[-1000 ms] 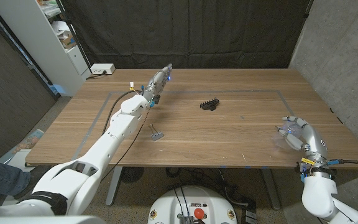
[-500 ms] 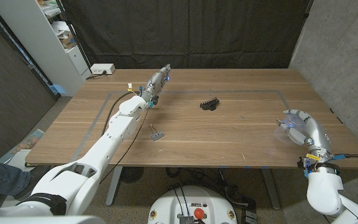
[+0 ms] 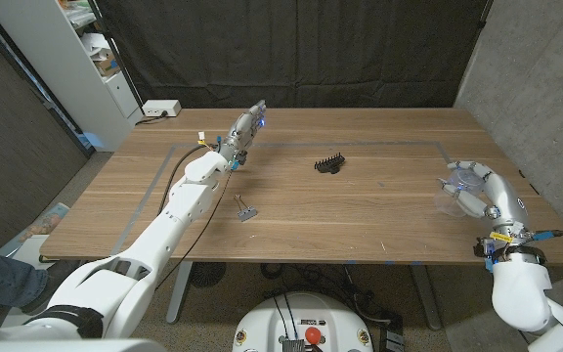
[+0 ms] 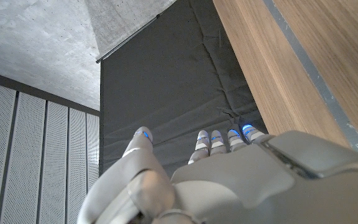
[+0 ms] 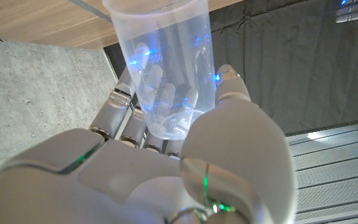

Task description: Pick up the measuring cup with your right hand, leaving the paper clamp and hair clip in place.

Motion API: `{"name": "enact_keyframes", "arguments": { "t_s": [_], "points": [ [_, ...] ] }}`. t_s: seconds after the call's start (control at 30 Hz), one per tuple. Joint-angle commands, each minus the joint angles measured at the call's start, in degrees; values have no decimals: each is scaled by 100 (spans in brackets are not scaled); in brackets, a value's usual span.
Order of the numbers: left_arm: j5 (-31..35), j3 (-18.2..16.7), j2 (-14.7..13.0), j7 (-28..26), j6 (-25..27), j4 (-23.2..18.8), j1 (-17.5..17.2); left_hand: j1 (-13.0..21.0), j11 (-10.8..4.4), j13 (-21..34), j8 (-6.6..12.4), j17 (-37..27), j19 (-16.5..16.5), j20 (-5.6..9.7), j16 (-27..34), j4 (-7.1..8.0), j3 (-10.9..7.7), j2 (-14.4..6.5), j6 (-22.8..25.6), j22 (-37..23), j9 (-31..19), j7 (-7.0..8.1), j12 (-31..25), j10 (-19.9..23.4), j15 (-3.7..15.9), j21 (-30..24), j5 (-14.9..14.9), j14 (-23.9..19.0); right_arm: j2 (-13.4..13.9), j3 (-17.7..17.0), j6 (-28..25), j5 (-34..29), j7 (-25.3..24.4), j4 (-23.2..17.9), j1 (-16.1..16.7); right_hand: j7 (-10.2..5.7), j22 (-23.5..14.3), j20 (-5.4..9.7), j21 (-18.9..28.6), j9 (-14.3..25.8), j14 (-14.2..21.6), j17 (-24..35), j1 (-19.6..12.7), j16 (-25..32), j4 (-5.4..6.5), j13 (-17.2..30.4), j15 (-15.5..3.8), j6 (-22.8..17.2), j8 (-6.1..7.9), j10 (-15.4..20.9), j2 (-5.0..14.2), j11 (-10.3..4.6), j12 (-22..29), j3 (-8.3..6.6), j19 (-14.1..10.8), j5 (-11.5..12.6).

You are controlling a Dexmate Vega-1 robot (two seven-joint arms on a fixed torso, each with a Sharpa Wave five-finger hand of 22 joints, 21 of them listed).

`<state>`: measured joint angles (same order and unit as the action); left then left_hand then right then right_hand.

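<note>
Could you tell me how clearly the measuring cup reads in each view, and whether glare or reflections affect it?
Head view: the clear measuring cup is a faint, pale smudge against the table beside the right hand. Right wrist view: the cup is sharp and close, with blue reflections of the fingertip lights on its wall.

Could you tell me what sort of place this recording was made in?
Probably a lab or workshop: a wooden table marked with tape, a black curtain behind it, a concrete wall and a white shelf.
</note>
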<state>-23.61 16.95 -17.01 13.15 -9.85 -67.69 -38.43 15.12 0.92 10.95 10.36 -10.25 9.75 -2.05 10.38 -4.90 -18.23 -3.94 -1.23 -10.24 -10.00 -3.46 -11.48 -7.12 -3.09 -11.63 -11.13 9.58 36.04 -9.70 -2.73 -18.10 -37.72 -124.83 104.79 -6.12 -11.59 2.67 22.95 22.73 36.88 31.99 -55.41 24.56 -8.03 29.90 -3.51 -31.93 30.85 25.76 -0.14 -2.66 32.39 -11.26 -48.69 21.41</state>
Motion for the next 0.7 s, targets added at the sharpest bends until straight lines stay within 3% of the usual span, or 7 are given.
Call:
{"name": "enact_keyframes", "arguments": {
  "t_s": [0.03,0.7],
  "points": [
    [-76,-54,39,125,-126,205,30,-10,-5,14,33,-14,292,-35,33,-26,-6,-46,20,-30,-20,23,-49,-5,-2,8,22,113,-231,-381,3,-103,392,-411,64,36,-35,332,37,3,53,36,-469,-12,12,29,-238,25,12,-20,535,26,46,-45,-273,-34],
    [-71,-126,119,241,-258,522,172,-8,-1,14,36,-14,298,-39,32,-35,-6,-56,28,-31,-20,22,-50,-2,-7,8,24,115,-505,-630,12,-224,908,-628,-255,34,-40,339,98,-13,90,117,-479,-55,13,81,-256,28,-5,-45,547,41,55,-78,-274,-175]
  ]
}}
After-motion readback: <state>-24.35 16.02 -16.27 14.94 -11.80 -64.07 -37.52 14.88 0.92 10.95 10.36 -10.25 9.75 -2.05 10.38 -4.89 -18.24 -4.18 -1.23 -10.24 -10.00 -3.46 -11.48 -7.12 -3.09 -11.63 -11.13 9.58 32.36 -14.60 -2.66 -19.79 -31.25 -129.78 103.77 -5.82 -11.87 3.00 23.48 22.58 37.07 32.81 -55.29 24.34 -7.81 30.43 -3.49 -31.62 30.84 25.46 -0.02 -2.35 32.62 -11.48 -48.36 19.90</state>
